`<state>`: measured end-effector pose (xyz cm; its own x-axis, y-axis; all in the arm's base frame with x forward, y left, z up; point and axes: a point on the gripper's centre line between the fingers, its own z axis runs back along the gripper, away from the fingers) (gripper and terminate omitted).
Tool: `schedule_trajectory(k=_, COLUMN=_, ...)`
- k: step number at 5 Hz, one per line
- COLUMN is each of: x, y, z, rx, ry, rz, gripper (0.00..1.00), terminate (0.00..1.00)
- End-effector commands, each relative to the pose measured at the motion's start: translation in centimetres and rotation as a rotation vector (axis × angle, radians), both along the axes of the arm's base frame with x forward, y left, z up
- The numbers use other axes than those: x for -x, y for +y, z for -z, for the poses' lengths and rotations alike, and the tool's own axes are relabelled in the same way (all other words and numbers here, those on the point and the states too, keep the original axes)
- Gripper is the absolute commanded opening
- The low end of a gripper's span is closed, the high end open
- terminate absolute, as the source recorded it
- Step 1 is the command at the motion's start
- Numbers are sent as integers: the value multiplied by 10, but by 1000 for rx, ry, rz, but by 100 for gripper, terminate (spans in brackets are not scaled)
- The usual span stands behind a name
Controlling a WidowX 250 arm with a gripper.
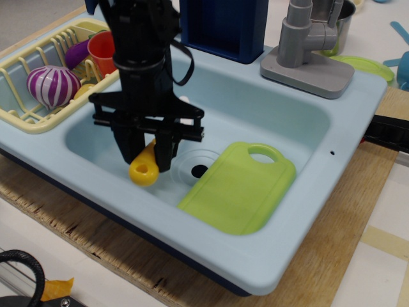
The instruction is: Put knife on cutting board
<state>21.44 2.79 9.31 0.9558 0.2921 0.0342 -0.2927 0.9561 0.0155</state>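
Observation:
The black gripper [147, 160] hangs over the left half of the light-blue sink [332, 137]. It is shut on the knife [145, 169], whose yellow handle with its hole pokes out below the fingers; the white blade is mostly hidden behind the gripper. The knife is lifted off the sink floor. The lime-green cutting board [239, 187] lies in the right half of the sink, its handle hole at the far end, to the right of the gripper and apart from it.
The sink drain [199, 170] lies between gripper and board. A yellow dish rack [25, 112] at left holds a purple-striped object [51, 86] and an orange cup [102, 51]. A grey faucet [307, 45] and a dark blue box [223, 25] stand behind the sink.

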Motion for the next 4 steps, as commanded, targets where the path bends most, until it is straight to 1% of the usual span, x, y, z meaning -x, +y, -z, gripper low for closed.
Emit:
schedule_trajectory(k=1, x=-11, y=-18, z=-25, rx=-4, ry=-85, rz=24, gripper=0, terminate=0)
schedule_trajectory(k=2, x=-17, y=-42, z=-19, rx=42, ry=-112, rz=48, gripper=0, terminate=0)
schedule_trajectory(k=3, x=-20, y=-58, z=-11, rx=79, ry=-105, rz=84, gripper=0, terminate=0)
schedule_trajectory(k=4, x=-21, y=-66, z=-5, rx=117, ry=-101, rz=93, gripper=100, terminate=0)
